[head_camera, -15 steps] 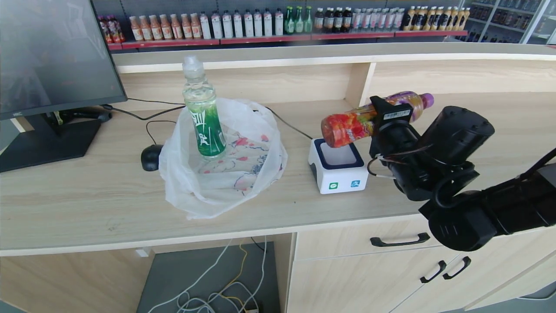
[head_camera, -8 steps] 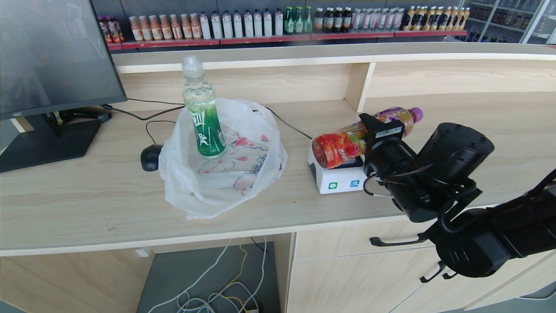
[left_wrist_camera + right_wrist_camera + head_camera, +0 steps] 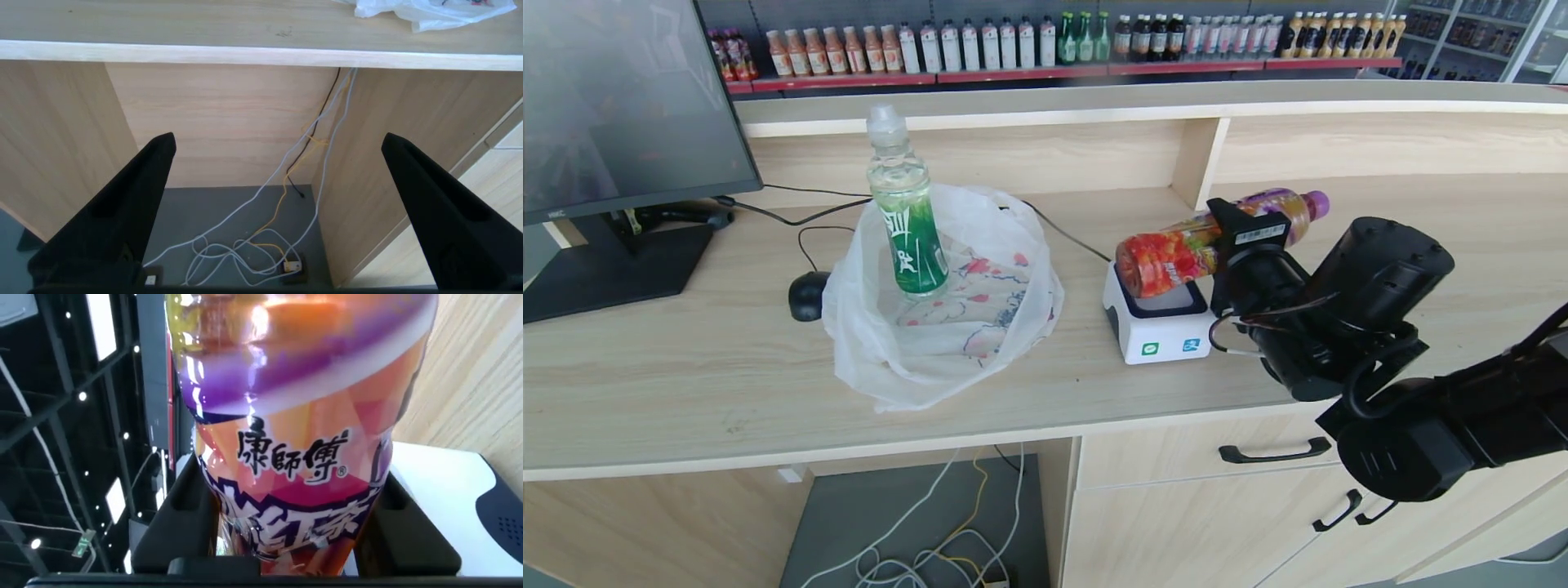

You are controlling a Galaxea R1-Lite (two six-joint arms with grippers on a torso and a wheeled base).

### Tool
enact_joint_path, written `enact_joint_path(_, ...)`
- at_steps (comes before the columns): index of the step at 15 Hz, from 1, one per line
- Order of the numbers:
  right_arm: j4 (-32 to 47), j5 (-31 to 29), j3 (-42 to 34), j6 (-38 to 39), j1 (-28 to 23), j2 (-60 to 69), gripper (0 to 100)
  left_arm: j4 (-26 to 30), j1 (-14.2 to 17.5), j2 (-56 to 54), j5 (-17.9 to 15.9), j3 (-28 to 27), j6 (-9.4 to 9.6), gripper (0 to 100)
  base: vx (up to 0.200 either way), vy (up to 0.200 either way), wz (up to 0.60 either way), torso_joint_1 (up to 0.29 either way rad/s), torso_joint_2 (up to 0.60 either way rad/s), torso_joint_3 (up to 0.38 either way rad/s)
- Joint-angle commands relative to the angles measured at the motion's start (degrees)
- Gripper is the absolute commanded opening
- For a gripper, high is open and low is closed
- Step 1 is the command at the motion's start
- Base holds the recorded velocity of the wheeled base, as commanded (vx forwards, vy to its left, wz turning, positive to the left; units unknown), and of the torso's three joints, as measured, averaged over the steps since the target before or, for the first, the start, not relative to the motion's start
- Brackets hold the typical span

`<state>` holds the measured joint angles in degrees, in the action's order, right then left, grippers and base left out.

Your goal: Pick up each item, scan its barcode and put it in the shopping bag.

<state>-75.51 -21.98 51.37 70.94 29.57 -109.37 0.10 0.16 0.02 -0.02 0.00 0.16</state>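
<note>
1. Over the scanner [image 3: 1158, 331] the right gripper [image 3: 1241, 229] is clamped round a juice bottle [image 3: 1168, 257], which lies nearly level; its base points toward the bag [image 3: 980, 343] and its purple cap points away to the right.
2. From the head view the bottle's base end sits above the scanner's dark window (whether it touches I cannot tell).
3. Seen from the right wrist, the 2 fingers [image 3: 167, 527] press against opposite sides of the bottle's label [image 3: 302, 441]; a white corner of the scanner [image 3: 458, 498] shows beyond it.
4. Left of the scanner the bag lies open on the counter [image 3: 686, 384]; 1 green bottle [image 3: 907, 237] stands upright inside it.
5. Beside the bag's left edge is a mouse [image 3: 806, 296]; farther left stands a monitor [image 3: 621, 106].
6. Below the counter's front edge the left gripper [image 3: 278, 139] is spread wide with nothing between its fingers; it faces loose cables [image 3: 270, 245] on the floor.
</note>
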Motion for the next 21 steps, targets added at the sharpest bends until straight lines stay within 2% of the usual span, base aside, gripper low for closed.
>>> enact_joint_path(1, 0.0, 0.0, 0.0, 0.0, 0.0, -0.7, 0, 0.0, 0.0, 0.0, -0.1, 0.0, 0.02, 100, 0.0, 0.0, 0.0, 0.0, 0.0, 0.0)
enact_joint_path(18, 0.0, -0.2, 1.1, -0.5, 0.0, -1.0, 0, 0.0, 0.0, 0.0, 0.0, 0.0, 0.02, 100, 0.0, 0.0, 0.0, 0.0, 0.0, 0.0)
enact_joint_path(21, 0.0, 0.1, 1.2, -5.2, 0.5, 1.3, 0, 0.0, 0.0, 0.0, 0.0, 0.0, 0.02, 100, 0.0, 0.0, 0.0, 0.0, 0.0, 0.0)
